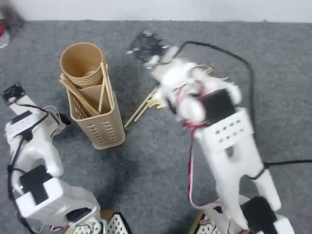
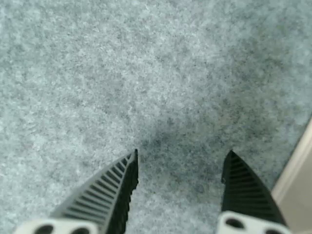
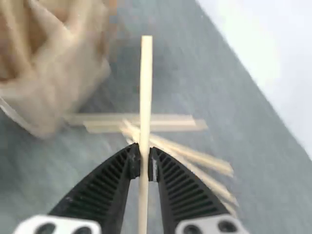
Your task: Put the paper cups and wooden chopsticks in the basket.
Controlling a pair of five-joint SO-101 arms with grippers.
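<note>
- Right wrist view: one chopstick [image 3: 145, 87] is gripped between the closed jaws of the right end effector [image 3: 144, 151].
- Loose chopsticks [image 1: 141, 111] are spread on the grey desk [image 1: 161, 175] below it, near the basket [image 1: 102, 127].
- Paper cups [image 1: 82, 61] are stacked inside the upright basket, with further chopsticks [image 1: 103, 90].
- The left end effector [image 2: 181, 153] is held open over bare desk.

Grey carpet [image 1: 161, 165] covers the whole table. A white wall [image 1: 161, 9] runs along the carpet's far edge. A small blurred object [image 1: 4, 31], red and clear, sits on the carpet at the far left corner, beside the wall.
</note>
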